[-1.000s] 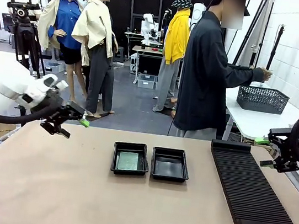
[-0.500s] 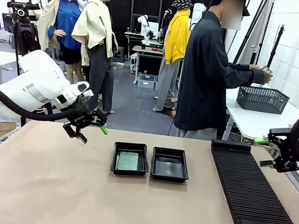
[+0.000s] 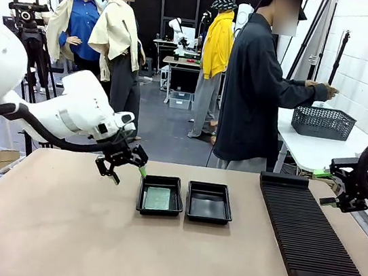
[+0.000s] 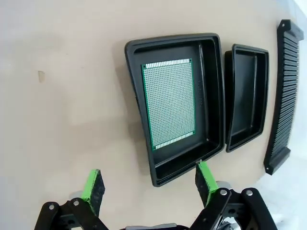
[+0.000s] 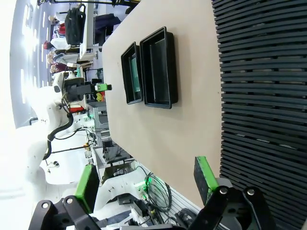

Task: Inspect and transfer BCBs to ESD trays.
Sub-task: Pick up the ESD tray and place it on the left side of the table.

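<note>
Green perforated rectangular circuit board (image 4: 170, 103) lies flat in a shallow black plastic tray (image 4: 135, 96) at four o'clock from the left gripper (image 4: 148, 184), whose jaws stand wide apart and empty. An identical tray (image 4: 247, 96) sits at the first tray's three o'clock. Right gripper (image 5: 146, 182) gapes likewise, with a ribbed black rack (image 5: 259, 72) at its seven o'clock.

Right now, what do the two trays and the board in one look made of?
Left tray and right tray: black moulded plastic, it seems, semi-gloss; soft highlights on rims. Board: green perforated circuit laminate, probably fibreglass, matte; fine grid of holes.
</note>
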You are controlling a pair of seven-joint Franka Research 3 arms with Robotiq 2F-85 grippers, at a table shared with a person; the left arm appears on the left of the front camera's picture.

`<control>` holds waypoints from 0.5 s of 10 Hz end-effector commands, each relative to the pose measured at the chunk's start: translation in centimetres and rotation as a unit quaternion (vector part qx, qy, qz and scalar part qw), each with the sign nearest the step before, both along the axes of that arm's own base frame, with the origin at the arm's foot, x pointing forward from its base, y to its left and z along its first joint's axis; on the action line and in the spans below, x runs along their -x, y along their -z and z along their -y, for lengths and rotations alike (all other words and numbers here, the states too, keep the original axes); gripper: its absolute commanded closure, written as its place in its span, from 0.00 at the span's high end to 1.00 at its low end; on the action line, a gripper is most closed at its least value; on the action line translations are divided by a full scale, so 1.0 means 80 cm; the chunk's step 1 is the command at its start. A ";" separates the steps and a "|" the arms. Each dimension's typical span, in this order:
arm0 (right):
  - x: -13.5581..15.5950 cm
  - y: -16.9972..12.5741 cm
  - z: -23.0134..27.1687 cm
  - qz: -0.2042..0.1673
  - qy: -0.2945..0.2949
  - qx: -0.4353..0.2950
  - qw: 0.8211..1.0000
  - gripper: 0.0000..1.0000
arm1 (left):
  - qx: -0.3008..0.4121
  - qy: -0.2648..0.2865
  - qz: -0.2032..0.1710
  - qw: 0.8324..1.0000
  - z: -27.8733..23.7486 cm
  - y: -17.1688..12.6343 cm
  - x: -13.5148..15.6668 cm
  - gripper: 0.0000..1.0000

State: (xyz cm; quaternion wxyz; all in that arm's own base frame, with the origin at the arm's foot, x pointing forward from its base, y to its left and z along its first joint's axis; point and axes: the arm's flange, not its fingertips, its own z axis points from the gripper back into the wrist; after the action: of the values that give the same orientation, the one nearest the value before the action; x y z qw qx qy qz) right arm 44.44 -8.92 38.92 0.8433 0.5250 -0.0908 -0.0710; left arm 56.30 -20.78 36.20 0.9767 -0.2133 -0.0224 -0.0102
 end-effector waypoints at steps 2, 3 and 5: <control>-0.003 -0.001 -0.003 -0.003 0.007 0.002 1.000 1.00 | -0.030 0.013 -0.017 0.999 0.024 0.007 -0.008 1.00; -0.003 -0.001 -0.003 -0.003 0.007 0.002 1.000 1.00 | -0.034 0.014 -0.018 0.999 0.028 0.014 -0.008 1.00; -0.003 -0.001 -0.003 -0.003 0.007 0.002 1.000 1.00 | -0.046 0.012 -0.020 0.999 0.038 0.029 -0.012 1.00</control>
State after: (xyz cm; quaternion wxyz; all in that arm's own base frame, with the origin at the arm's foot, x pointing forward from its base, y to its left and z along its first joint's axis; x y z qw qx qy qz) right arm 44.44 -8.92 38.92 0.8433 0.5249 -0.0907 -0.0710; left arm 56.42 -22.94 33.92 0.9823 -0.1850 -0.0010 -0.0289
